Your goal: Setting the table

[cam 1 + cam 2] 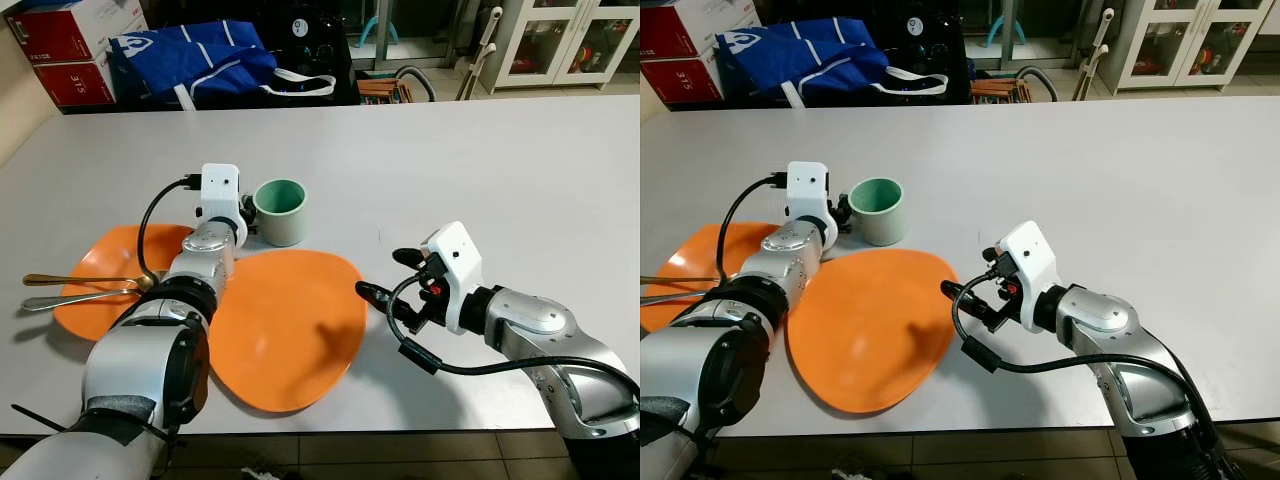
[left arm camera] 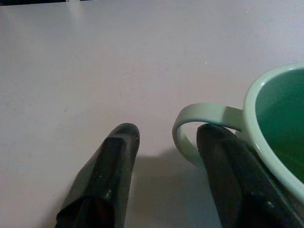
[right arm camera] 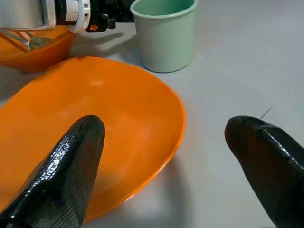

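A mint green mug (image 1: 281, 211) stands upright on the white table (image 1: 480, 170), just behind a large orange plate (image 1: 285, 325). My left gripper (image 1: 247, 213) is at the mug's left side. In the left wrist view it is open (image 2: 166, 133), with one finger close under the mug's handle (image 2: 199, 116) and the other well apart from it. A smaller orange dish (image 1: 100, 275) to the left holds a gold spoon and fork (image 1: 80, 287). My right gripper (image 1: 382, 273) hangs open low over the table at the big plate's right edge (image 3: 175, 118), holding nothing.
Beyond the table's far edge lie a blue bag (image 1: 190, 55), red and white boxes (image 1: 65, 50), a vacuum hose and a white glass-door cabinet (image 1: 570, 40). The table's right half is bare. Its near edge runs just below the big plate.
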### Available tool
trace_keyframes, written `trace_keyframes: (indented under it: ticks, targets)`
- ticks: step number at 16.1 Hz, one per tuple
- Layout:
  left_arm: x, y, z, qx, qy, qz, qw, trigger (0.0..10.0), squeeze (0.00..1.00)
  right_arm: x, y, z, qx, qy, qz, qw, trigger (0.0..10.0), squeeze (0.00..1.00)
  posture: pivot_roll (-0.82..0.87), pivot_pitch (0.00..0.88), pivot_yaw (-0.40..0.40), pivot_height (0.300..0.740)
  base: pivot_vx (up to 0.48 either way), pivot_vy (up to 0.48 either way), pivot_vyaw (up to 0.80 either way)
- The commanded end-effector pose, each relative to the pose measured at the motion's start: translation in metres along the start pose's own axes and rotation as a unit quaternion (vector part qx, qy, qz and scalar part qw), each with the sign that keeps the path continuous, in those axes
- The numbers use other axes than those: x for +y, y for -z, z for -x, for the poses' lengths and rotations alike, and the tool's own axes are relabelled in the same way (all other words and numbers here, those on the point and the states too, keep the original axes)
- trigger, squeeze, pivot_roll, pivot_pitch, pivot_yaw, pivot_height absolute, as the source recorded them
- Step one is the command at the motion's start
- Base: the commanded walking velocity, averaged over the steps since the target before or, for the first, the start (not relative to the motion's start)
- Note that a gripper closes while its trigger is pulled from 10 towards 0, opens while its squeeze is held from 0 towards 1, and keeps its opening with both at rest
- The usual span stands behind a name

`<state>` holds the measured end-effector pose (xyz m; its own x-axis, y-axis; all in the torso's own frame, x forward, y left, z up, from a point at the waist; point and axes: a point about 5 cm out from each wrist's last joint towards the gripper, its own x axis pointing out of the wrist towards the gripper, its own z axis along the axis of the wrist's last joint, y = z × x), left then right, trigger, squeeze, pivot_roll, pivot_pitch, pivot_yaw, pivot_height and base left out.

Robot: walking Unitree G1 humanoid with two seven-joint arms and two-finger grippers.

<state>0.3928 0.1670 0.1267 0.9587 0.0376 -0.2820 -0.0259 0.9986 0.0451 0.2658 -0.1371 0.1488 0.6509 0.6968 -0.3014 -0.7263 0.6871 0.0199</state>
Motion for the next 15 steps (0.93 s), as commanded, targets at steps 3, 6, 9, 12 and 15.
trace_keyframes:
  ticks: [3, 6, 9, 12, 15]
  targets:
    - [0.008, -0.009, -0.001, -0.004, -0.016, -0.018, 1.000, 10.0, 0.00, 0.000, -0.001, 0.000, 0.001, 0.001, 0.006, 1.000, 10.0, 0.00, -0.25, 0.042, 0.097, 0.740, 0.000, 0.000, 0.00]
    - [0.017, -0.012, -0.001, -0.011, -0.028, -0.022, 0.999, 10.0, 0.00, -0.001, 0.000, -0.002, 0.001, 0.002, 0.006, 1.000, 10.0, 0.00, -0.25, 0.036, 0.096, 0.740, 0.000, 0.000, 0.00]
    - [0.025, -0.010, 0.000, -0.007, -0.033, -0.023, 0.999, 10.0, 0.00, -0.002, 0.002, -0.004, 0.002, 0.003, 0.004, 1.000, 10.0, 0.00, -0.23, 0.024, 0.090, 0.740, 0.000, 0.000, 0.00]
    - [0.029, -0.017, 0.000, -0.018, -0.033, -0.020, 0.999, 10.0, 0.00, -0.004, 0.004, -0.006, 0.002, 0.005, 0.005, 1.000, 10.0, 0.00, -0.22, 0.012, 0.083, 0.740, 0.000, 0.000, 0.00]
    - [0.032, -0.040, 0.000, -0.063, -0.029, -0.017, 0.997, 10.0, 0.00, -0.012, 0.006, -0.010, -0.005, 0.031, 0.006, 0.999, 10.0, 0.00, -0.20, 0.002, 0.075, 0.740, 0.000, 0.000, 0.00]
